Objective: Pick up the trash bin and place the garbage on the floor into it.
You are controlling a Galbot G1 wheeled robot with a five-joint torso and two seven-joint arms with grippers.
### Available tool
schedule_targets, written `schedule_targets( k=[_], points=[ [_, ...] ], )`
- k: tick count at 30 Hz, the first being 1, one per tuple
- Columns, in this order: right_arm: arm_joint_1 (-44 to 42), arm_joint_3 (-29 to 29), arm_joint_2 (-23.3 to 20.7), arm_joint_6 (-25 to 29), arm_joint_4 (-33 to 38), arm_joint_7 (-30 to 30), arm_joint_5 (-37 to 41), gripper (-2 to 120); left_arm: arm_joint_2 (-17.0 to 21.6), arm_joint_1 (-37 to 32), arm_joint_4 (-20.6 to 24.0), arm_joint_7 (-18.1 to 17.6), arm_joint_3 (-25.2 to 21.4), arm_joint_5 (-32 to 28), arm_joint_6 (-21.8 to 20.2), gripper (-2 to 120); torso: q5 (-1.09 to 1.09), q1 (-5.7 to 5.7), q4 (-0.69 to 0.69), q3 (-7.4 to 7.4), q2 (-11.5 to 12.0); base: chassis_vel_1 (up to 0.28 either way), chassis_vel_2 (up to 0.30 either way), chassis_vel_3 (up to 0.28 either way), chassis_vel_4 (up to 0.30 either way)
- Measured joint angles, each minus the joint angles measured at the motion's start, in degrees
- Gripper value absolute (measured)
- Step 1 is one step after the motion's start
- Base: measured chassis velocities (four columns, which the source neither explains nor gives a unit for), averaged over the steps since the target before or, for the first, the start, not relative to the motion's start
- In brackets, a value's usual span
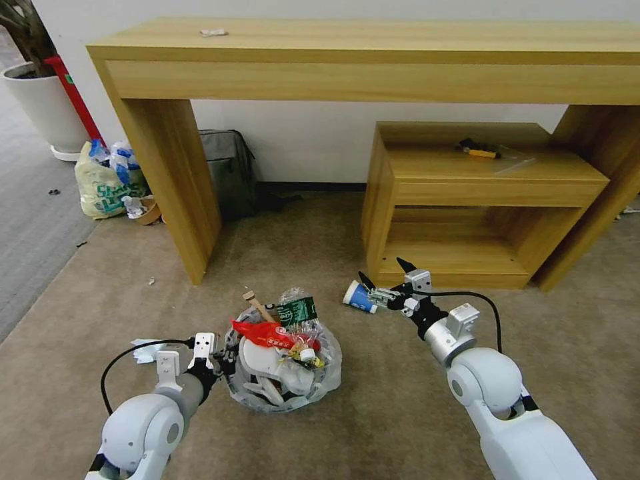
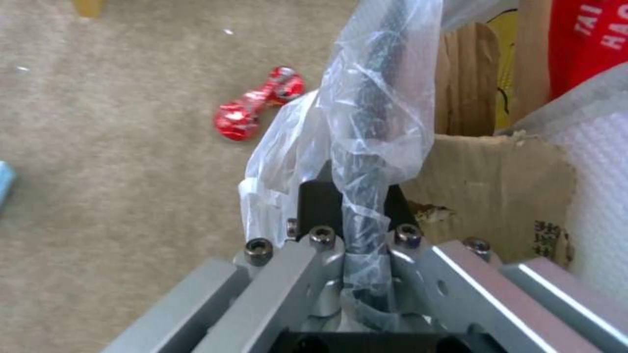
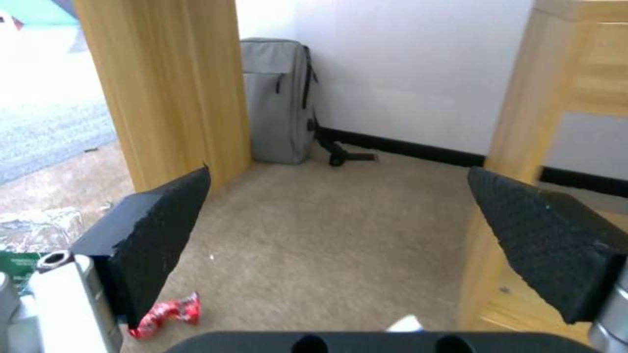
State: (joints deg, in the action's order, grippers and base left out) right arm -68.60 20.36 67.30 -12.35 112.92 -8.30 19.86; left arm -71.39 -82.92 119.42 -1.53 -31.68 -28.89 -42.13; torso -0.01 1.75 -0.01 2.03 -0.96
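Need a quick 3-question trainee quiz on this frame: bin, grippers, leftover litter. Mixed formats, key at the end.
1. True or false: the left gripper is shut on the bag-covered rim of the trash bin.
2. The right gripper is: A) shut on a cup; B) open, empty, above the blue paper cup; C) inside the bin.
3. Fill in: the litter lying on the floor between the bin and the wooden desk leg, seen from both wrist cameras, is a ___ wrapper.

Key: 1 true; 2 B; 3 red.
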Motion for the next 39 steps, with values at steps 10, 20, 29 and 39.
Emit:
schedule_targets(
  k=[10,20,29,39],
  points=[
    [-0.2,0.0,0.6,0.0,-0.3,0.1,0.6,100,0.1,0.0,0.1,0.0,-0.1,0.0,0.0,0,0.03,0.00,0.01,0.00,0.0,0.121,0.211,-0.109,-0.215],
    [-0.6,0.1,0.9,0.3,-0.6,0.0,0.7,100,0.3,-0.2,0.5,0.2,-0.2,-0.1,0.0,0,0.00,-0.01,-0.02,-0.01,0.0,-0.112,0.111,0.119,-0.106],
    [-1.3,1.3,-0.1,-3.5,-3.7,2.5,0.8,100,0.2,-0.2,0.6,0.4,-0.3,-0.1,0.0,0,0.01,0.02,0.01,0.01,0.0,-0.155,0.161,0.155,-0.142],
    [-1.1,6.1,-6.2,-7.0,-12.0,-3.4,1.7,100,0.0,-0.3,0.8,0.5,-0.6,-0.1,0.0,0,0.00,-0.01,-0.01,-0.01,0.0,0.000,0.000,0.000,0.000]
  ],
)
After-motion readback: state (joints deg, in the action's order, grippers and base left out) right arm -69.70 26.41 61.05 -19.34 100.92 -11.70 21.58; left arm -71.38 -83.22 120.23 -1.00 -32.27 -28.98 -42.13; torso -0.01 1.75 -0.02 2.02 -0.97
